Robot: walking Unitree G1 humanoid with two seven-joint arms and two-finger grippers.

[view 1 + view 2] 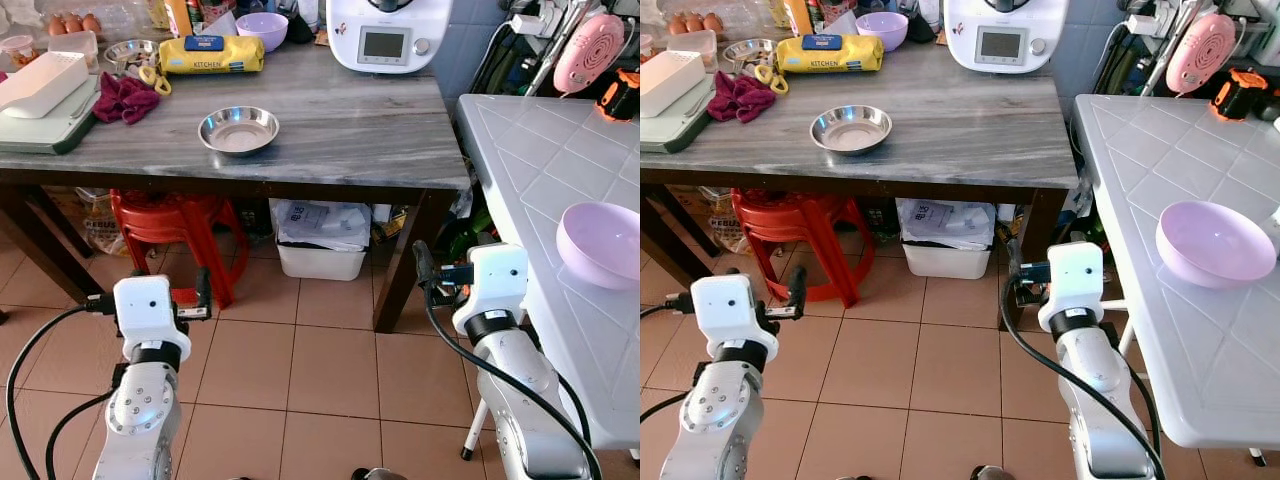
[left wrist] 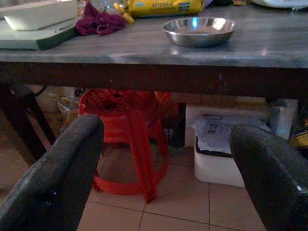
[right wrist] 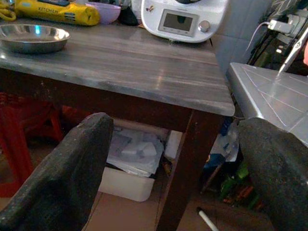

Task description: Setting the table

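A shallow steel bowl (image 1: 238, 130) sits near the front of the grey marble table (image 1: 360, 130). A purple bowl (image 1: 600, 245) rests on the white tiled table (image 1: 540, 150) at my right. A second purple bowl (image 1: 262, 28) stands at the back of the marble table. Both arms are held low over the floor, short of the tables. My left gripper (image 2: 166, 168) is open with nothing between its fingers and points under the marble table. My right gripper (image 3: 178, 163) is open too, empty, and faces that table's right front leg.
A red plastic stool (image 1: 170, 225) and a white bin (image 1: 322, 245) stand under the marble table. On top are a white kitchen machine (image 1: 385, 35), a yellow pack (image 1: 212, 55), a maroon cloth (image 1: 122, 98) and a board with a white tray (image 1: 45, 85). Tiled floor (image 1: 300, 390) lies before me.
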